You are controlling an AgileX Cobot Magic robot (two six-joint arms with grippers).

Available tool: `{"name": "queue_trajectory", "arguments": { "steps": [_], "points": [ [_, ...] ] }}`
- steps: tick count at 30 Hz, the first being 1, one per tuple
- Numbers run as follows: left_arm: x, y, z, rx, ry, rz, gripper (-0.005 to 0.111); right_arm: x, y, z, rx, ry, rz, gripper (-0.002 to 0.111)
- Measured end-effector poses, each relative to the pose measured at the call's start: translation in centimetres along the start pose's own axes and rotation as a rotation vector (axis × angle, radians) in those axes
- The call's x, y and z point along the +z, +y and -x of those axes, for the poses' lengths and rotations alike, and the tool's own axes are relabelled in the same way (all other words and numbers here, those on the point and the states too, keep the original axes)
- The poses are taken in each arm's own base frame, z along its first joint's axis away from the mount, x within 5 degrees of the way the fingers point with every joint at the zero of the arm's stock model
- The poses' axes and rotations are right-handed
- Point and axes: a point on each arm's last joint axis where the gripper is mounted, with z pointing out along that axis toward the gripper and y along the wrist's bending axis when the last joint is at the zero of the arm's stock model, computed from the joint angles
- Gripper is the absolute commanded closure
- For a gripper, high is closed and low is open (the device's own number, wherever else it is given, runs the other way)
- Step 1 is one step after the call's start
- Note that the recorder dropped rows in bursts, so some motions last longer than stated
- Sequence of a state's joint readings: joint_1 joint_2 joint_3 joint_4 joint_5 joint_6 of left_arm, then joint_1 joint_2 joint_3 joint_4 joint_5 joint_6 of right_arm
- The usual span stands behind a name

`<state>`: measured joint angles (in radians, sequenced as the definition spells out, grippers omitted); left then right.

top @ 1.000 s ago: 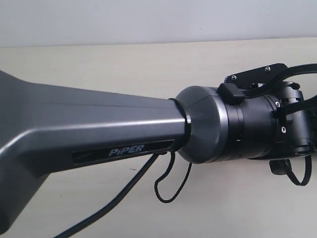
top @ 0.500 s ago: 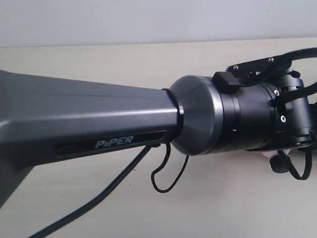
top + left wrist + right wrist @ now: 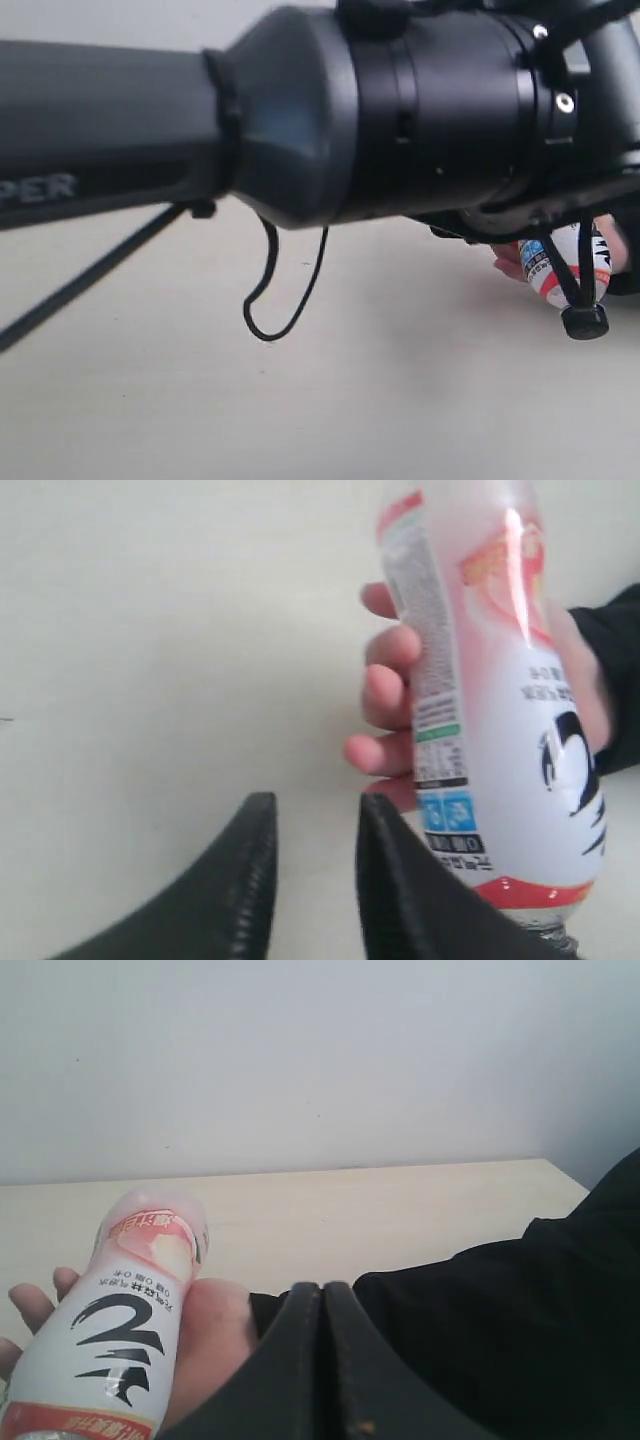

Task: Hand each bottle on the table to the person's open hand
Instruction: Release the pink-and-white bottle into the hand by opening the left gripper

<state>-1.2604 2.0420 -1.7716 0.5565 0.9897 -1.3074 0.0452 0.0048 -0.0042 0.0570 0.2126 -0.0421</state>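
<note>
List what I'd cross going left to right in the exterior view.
grey arm link → dangling black cable loop → black wrist housing → bottle, lying on the person's hand, whose place overlaps the bottle's.

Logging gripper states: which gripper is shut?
The right gripper: its fingers meet, holding nothing. The left gripper shows a clear gap between its fingers, beside the bottle.

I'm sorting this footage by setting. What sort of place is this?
Probably a robot lab or test bench rather than a home: a plain cream table against a blank pale wall, a grey robot arm over it, and a drink bottle resting in a person's hand.
</note>
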Motion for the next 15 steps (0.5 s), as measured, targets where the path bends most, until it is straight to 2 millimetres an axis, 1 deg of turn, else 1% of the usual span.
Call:
{"name": "queue_trajectory", "arguments": {
  "steps": [1, 7, 11, 15],
  "points": [
    [-0.7, 0.3, 0.3, 0.009, -0.007, 0.015, 0.106, 0.0, 0.0, 0.0, 0.000, 0.000, 0.000, 0.108],
    [-4.7, 1.9, 2.2, 0.106, -0.045, 0.047, 0.107, 0.0, 0.0, 0.0, 0.000, 0.000, 0.000, 0.108],
    [-6.8, 2.8, 3.0, 0.178, -0.073, 0.033, 0.107, 0.0, 0.0, 0.0, 0.000, 0.000, 0.000, 0.108],
    [-8.9, 4.3, 3.5, 0.249, -0.115, 0.025, 0.107, 0.0, 0.0, 0.0, 0.000, 0.000, 0.000, 0.108]
  ]
}}
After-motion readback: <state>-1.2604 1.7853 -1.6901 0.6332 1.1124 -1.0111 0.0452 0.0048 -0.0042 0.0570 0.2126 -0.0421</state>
